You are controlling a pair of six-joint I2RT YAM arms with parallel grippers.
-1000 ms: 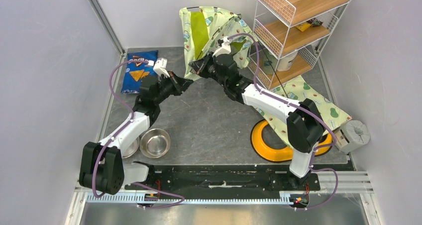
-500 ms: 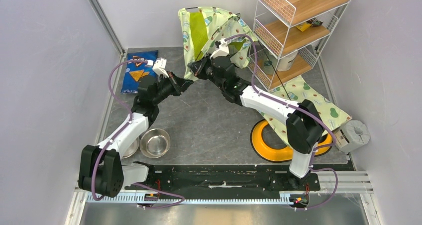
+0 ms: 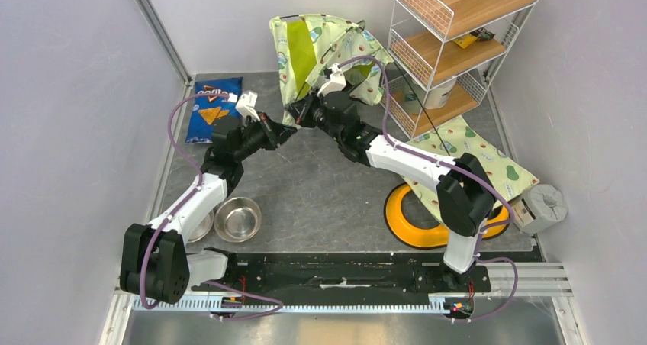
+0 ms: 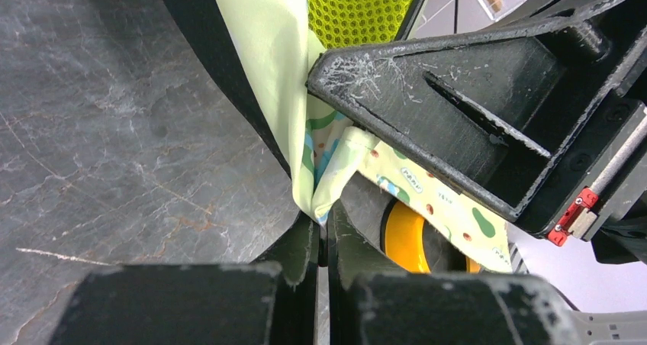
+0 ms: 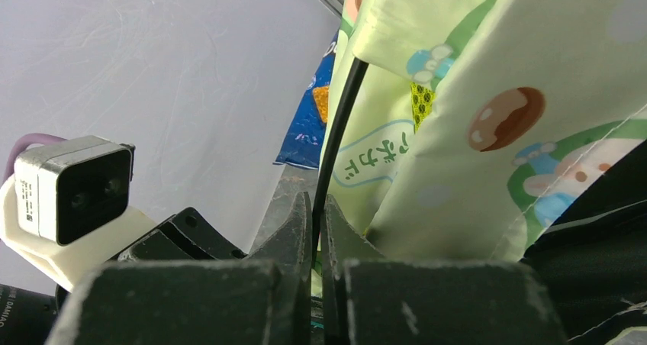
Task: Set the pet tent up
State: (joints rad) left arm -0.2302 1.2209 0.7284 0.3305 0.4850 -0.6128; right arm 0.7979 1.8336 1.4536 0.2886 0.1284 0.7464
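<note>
The pet tent point(image 3: 320, 47) stands half-raised against the back wall, pale-green printed fabric with a lime lining panel and thin black poles. At its lower left corner my left gripper point(image 3: 284, 131) is shut on the fabric hem; in the left wrist view the folded tent corner point(image 4: 317, 196) is pinched between the closed jaws point(image 4: 322, 224). Just right of it, my right gripper point(image 3: 300, 111) is shut on a black pole point(image 5: 336, 131), which runs up from between the jaws point(image 5: 319, 211) along the printed fabric point(image 5: 458, 154).
A blue chip bag point(image 3: 212, 110) lies at the back left. Two steel bowls point(image 3: 237, 218) sit near the left arm. On the right are a wire shelf point(image 3: 450, 40), a matching flat mat point(image 3: 477, 158) over a yellow ring dish point(image 3: 406, 219), and a grey roll point(image 3: 545, 204).
My right gripper has shifted a little toward the front with the pole, and the tent's top has leaned left. The left gripper has barely moved.
</note>
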